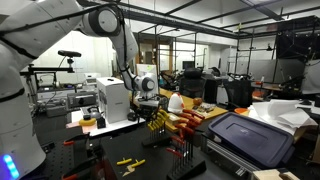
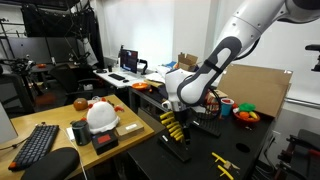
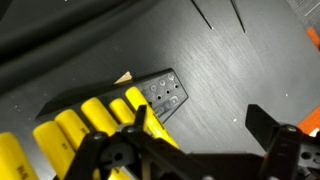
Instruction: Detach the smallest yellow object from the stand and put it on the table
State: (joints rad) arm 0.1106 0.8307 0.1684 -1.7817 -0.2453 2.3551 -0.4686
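Observation:
A black stand (image 3: 165, 92) holds a row of yellow-handled tools (image 3: 85, 125). The handles get smaller towards the stand's end with the empty holes. The smallest, last yellow handle (image 3: 138, 102) sits in the stand, right against my left fingertip. My gripper (image 3: 200, 125) is open, its right finger over bare dark table, and holds nothing. In both exterior views the gripper's fingers are down beside the yellow tools (image 1: 158, 120) (image 2: 174, 133) in the stand.
Orange-handled tools (image 1: 185, 122) stand in a separate rack. Yellow-handled tools (image 1: 130, 163) (image 2: 222, 163) lie on the dark table (image 3: 230, 70). A black case (image 1: 250, 135), a white helmet (image 2: 102, 116) and a keyboard (image 2: 38, 145) are nearby.

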